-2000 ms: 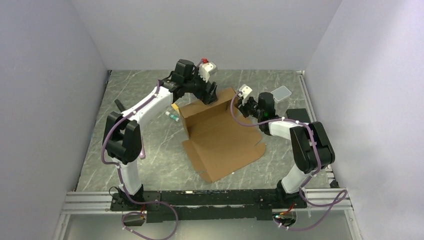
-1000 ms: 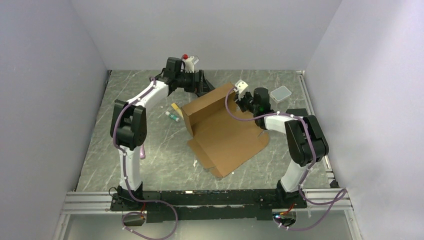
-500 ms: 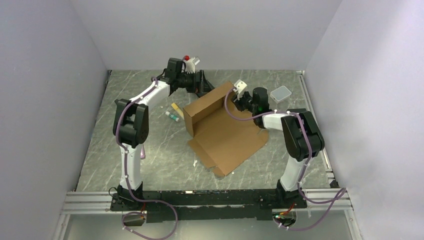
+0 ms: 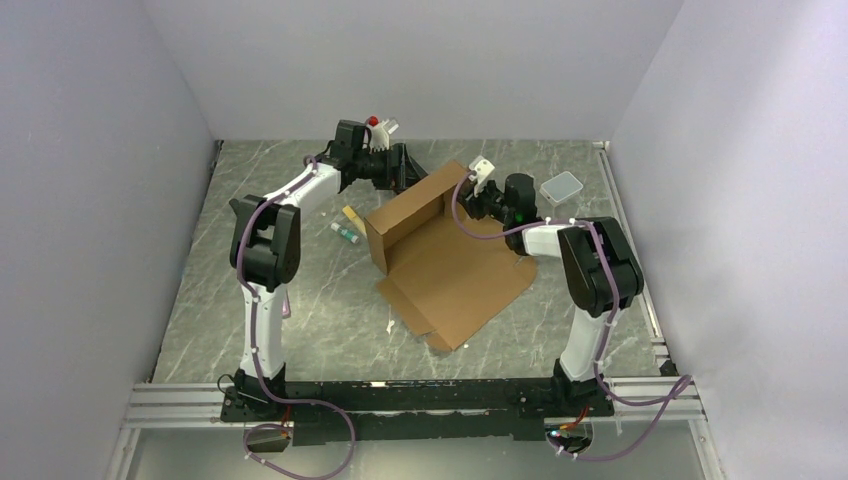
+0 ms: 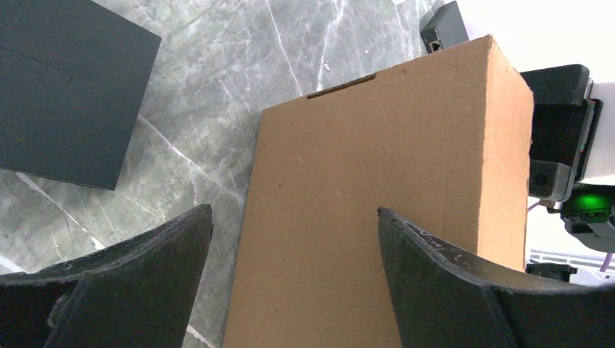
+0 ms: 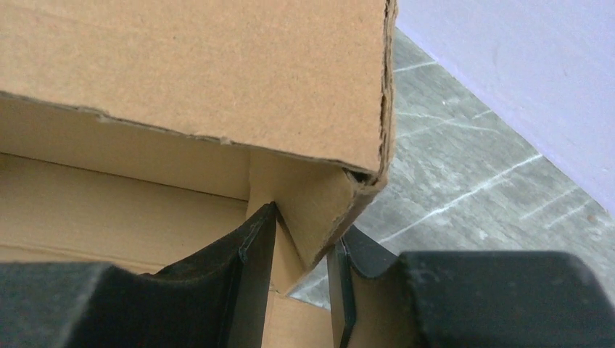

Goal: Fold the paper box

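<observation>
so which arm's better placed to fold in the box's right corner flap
Right: the right gripper straddles that corner flap of the paper box; the left gripper, open, only faces the back wall from outside.

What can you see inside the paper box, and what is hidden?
Inside the paper box only its bare cardboard floor shows; the right claw straddles the far right corner wall. The table beneath it is covered.
</observation>
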Tool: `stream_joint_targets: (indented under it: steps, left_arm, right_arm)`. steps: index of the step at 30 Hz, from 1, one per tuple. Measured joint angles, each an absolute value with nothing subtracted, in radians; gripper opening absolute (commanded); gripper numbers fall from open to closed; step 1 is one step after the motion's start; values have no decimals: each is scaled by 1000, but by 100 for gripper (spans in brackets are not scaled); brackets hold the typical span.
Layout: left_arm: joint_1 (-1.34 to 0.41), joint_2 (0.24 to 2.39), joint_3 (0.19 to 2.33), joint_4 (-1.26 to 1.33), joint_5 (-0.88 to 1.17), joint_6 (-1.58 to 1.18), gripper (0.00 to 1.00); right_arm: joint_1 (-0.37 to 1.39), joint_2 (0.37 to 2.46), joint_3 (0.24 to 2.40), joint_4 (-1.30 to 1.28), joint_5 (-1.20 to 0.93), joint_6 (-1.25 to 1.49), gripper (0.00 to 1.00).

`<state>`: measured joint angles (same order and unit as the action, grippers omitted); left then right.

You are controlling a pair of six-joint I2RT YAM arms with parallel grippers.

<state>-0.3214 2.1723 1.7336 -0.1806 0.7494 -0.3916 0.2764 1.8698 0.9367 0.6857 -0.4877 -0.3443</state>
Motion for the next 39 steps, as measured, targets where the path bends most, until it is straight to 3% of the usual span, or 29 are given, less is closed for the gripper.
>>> stream_joint_targets:
  steps: [8,9,12,26,34,39]
  left_arm:
    - [-320,2173,1734,-180,765,-398,87]
    - [-320,2174,1734,-180,766,-399,87]
    - [-319,2178,1734,-180,771,-406,87]
    - [-315,2178,1732,-167,764,-421,88]
    - [-313,2178,1721,-162,768,-432,89]
    - [-313,2178,1705,-161,770,-432,89]
  right_arm:
    - [276,1931,937,816,-538,-230,31]
    - [276,1940,937,836,-542,-215,27]
    - [275,1964,935,902,-551,-181,0]
    - [305,1963,895,964,-333,-176,0]
    - [305,1961,903,939,-371,-183,33]
    - [303,1961,903,923,-419,-181,44]
